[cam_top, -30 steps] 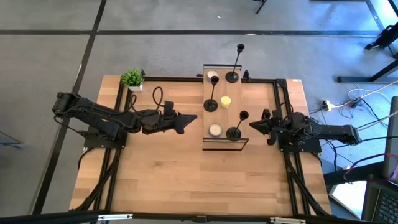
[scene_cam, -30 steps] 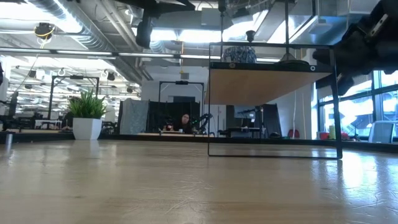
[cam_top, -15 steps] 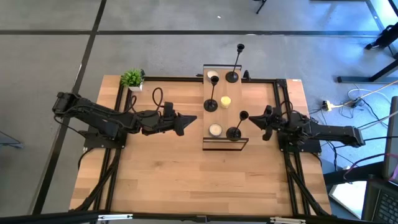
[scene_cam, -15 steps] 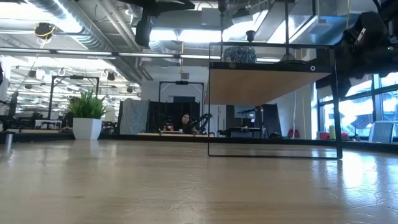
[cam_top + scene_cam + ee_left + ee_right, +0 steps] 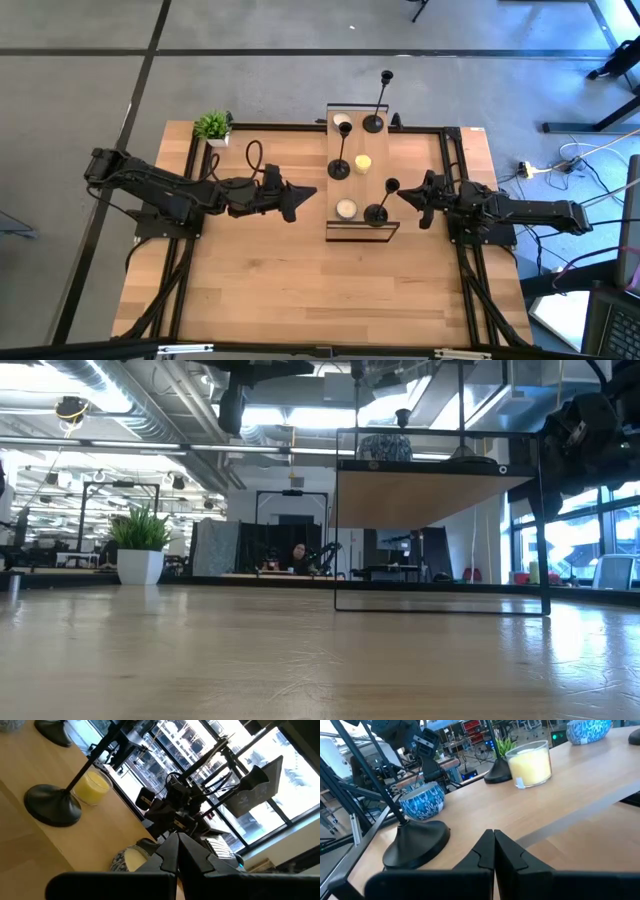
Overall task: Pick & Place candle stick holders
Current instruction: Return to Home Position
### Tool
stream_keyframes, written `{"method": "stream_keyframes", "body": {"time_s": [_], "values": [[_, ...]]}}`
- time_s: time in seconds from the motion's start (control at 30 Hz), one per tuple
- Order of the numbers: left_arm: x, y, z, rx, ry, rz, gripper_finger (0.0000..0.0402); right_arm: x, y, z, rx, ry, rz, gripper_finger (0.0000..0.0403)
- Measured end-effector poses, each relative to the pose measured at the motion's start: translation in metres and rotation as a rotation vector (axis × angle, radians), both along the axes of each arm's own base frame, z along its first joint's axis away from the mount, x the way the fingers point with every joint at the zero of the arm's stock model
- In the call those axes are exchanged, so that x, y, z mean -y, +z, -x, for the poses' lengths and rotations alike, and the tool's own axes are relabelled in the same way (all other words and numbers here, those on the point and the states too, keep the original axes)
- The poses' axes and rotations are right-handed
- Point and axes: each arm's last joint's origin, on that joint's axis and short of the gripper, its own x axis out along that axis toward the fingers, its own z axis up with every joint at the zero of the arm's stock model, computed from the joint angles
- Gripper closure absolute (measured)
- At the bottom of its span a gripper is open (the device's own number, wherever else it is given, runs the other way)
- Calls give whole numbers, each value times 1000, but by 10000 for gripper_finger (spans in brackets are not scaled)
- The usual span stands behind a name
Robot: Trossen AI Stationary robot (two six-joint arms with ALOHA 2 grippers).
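Three black candle stick holders stand by their round bases on a raised wooden shelf (image 5: 385, 160): one at its far end (image 5: 373, 123), one in the middle (image 5: 339, 170), one at its near right corner (image 5: 376, 213). My left gripper (image 5: 312, 190) is shut and points level at the shelf from the table's left, short of its edge. In the left wrist view (image 5: 178, 840) the middle holder's base (image 5: 52, 805) lies ahead of it. My right gripper (image 5: 402, 195) is shut and hovers level just right of the near holder, whose base (image 5: 417, 845) shows close by.
On the shelf stand a yellow candle (image 5: 363, 162) and two white candles (image 5: 347, 208) (image 5: 343, 121). The shelf stands on thin black legs (image 5: 545, 540). A green potted plant (image 5: 212, 126) sits at the table's far left corner. Bare wood lies toward the near edge.
My right gripper has rolled a little and edged toward the shelf; in the low view it now hangs lower and nearer the shelf's right leg. It stays shut. The holders and candles have not moved.
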Motion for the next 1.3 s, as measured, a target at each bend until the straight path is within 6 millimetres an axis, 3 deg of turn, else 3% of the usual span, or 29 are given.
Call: {"method": "stream_keyframes", "body": {"time_s": [0.5, 0.73, 1.07, 1.3], "values": [[-1, 2, 0, 21, -44, -1, 400, 0, 0, 0, 0, 3, 0, 403], [-3, 21, 0, 185, -136, -77, 400, 0, 0, 0, 0, 3, 0, 403], [9, 49, -2, 233, -210, -227, 400, 0, 0, 0, 0, 3, 0, 403], [23, 72, -5, 95, -317, -354, 400, 0, 0, 0, 0, 3, 0, 403]]}}
